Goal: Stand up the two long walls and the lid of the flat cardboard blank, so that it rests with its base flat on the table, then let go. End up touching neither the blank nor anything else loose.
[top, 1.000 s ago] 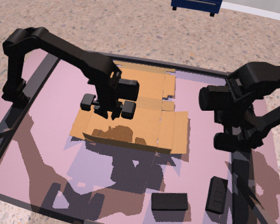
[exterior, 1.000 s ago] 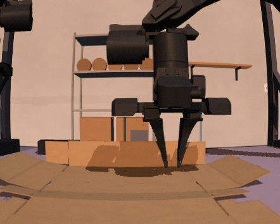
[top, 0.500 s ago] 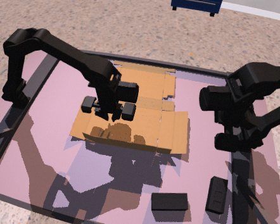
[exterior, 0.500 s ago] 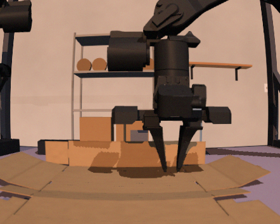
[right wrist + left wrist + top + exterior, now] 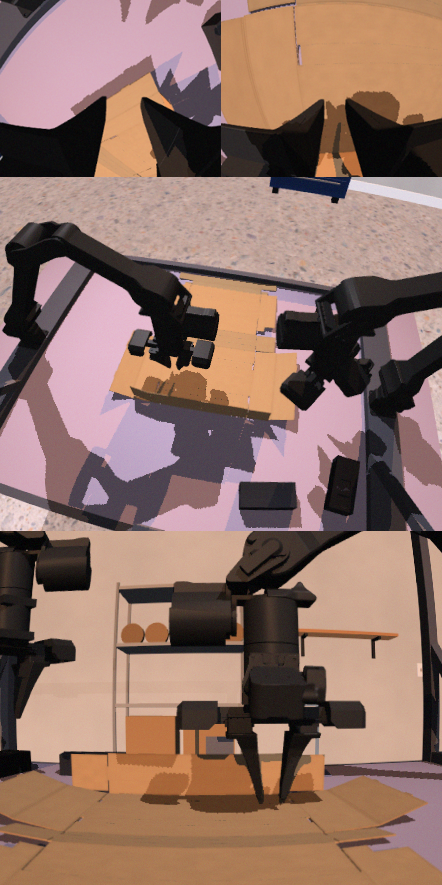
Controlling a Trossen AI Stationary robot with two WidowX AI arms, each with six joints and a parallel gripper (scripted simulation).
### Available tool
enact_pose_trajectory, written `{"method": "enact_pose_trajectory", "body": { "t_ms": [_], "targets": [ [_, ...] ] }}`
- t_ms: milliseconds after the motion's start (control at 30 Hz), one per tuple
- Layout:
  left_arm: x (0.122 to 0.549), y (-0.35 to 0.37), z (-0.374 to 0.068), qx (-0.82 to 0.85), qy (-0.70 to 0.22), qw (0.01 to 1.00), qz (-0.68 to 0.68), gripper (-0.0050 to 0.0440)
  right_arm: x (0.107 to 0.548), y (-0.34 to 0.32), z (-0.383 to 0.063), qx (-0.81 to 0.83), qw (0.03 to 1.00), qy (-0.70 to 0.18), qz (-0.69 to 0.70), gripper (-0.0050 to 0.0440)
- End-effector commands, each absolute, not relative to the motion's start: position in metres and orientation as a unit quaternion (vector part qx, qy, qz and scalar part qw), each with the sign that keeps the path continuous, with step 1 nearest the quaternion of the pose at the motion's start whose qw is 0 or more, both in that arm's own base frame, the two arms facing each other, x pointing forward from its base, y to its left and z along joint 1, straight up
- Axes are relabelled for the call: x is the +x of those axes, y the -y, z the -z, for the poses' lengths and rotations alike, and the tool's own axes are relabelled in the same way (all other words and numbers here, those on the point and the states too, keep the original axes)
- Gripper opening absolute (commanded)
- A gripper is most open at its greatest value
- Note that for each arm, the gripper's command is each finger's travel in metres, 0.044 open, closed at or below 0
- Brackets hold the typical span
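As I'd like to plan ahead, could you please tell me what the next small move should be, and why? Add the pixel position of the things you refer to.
I would ease the right pincer (image 5: 327, 378) (image 5: 19, 716) (image 5: 123, 101) inward over the cardboard blank (image 5: 230, 369) (image 5: 200, 821) (image 5: 347, 24) (image 5: 128, 118): one long wall (image 5: 200, 404) (image 5: 215, 776) (image 5: 325, 165) (image 5: 166, 102) stands, the rest lies largely flat, and the right pincer hangs near one end, with nothing between its fingers.

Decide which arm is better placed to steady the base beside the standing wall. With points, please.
Left, probably: its gripper (image 5: 173, 366) (image 5: 272, 802) (image 5: 335, 102) points down over the base (image 5: 225, 369) (image 5: 150, 823) (image 5: 339, 83), near that wall (image 5: 200, 405) (image 5: 125, 781) (image 5: 325, 162); the right gripper (image 5: 327, 377) (image 5: 19, 715) (image 5: 123, 101) is off toward one end.
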State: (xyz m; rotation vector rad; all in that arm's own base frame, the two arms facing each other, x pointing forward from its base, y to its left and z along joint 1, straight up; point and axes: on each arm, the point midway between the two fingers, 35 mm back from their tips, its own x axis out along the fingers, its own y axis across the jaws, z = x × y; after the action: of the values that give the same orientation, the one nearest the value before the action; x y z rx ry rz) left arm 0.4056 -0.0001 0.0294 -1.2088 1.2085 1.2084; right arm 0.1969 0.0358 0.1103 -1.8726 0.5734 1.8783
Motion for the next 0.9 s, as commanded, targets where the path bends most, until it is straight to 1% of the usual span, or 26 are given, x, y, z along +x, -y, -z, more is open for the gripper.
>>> {"method": "enact_pose_trajectory", "body": {
  "t_ms": [0, 33, 133, 167, 467, 867],
  "targets": [
    [0.41, 0.0, -0.04, -0.509, -0.492, 0.507, -0.492, 0.01, 0.216, -0.037, -0.11, -0.663, 0.261, -0.254, -0.655, 0.0103],
    [0.41, 0.0, -0.04, -0.509, -0.492, 0.507, -0.492, 0.01, 0.221, -0.037, -0.108, -0.648, 0.295, -0.287, -0.64, 0.0079],
    [0.41, 0.0, -0.04, -0.509, -0.492, 0.507, -0.492, 0.01, 0.243, -0.035, -0.097, -0.62, 0.351, -0.343, -0.612, 0.0007],
    [0.41, 0.0, -0.04, -0.509, -0.492, 0.507, -0.492, 0.01, 0.248, -0.035, -0.095, -0.61, 0.368, -0.359, -0.603, 0.0],
    [0.41, 0.0, -0.04, -0.509, -0.492, 0.507, -0.492, 0.01, 0.286, -0.029, -0.069, -0.509, 0.499, -0.488, -0.503, 0.0],
    [0.41, 0.0, -0.041, -0.509, -0.491, 0.509, -0.491, 0.01, 0.288, -0.028, -0.067, -0.503, 0.506, -0.495, -0.496, 0.0]
  ]
}}
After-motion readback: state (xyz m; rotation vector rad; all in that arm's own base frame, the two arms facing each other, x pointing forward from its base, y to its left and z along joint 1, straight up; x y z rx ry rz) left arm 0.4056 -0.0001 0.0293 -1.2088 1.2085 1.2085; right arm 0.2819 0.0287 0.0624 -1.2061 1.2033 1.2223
